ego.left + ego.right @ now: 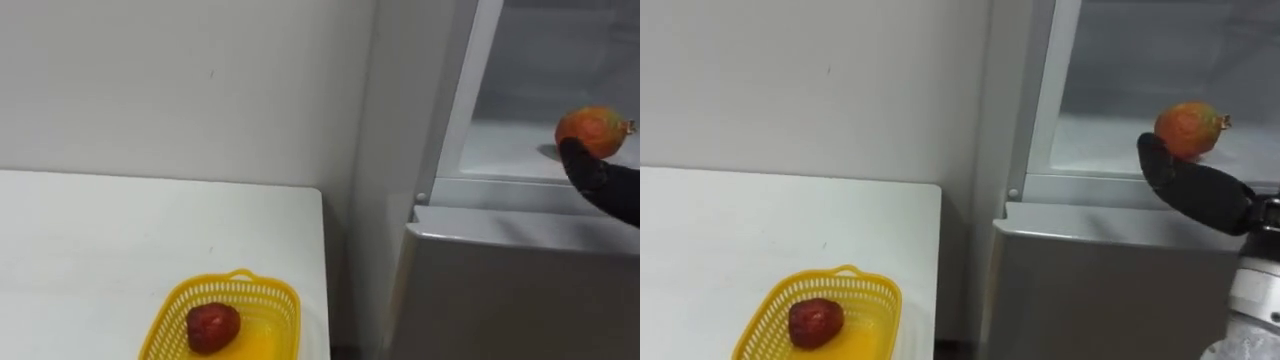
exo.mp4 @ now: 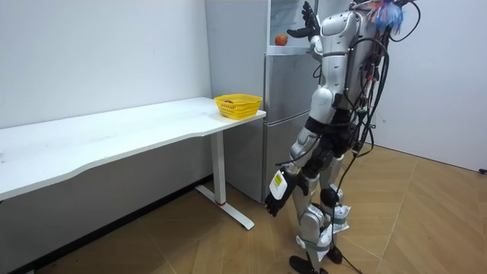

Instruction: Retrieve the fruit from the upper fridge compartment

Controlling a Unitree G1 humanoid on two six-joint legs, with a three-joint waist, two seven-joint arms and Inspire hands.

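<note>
We see a tall grey fridge on the right, its upper compartment open, with the robot standing in front of it. To its left a long white table runs along the wall. At the table's near right corner sits a yellow plastic mesh basket holding a dark red fruit. The right hand is raised at the upper shelf, open in front of a round orange-red fruit. It does not grip yet. The left hand hangs relaxed by the thigh.
</note>
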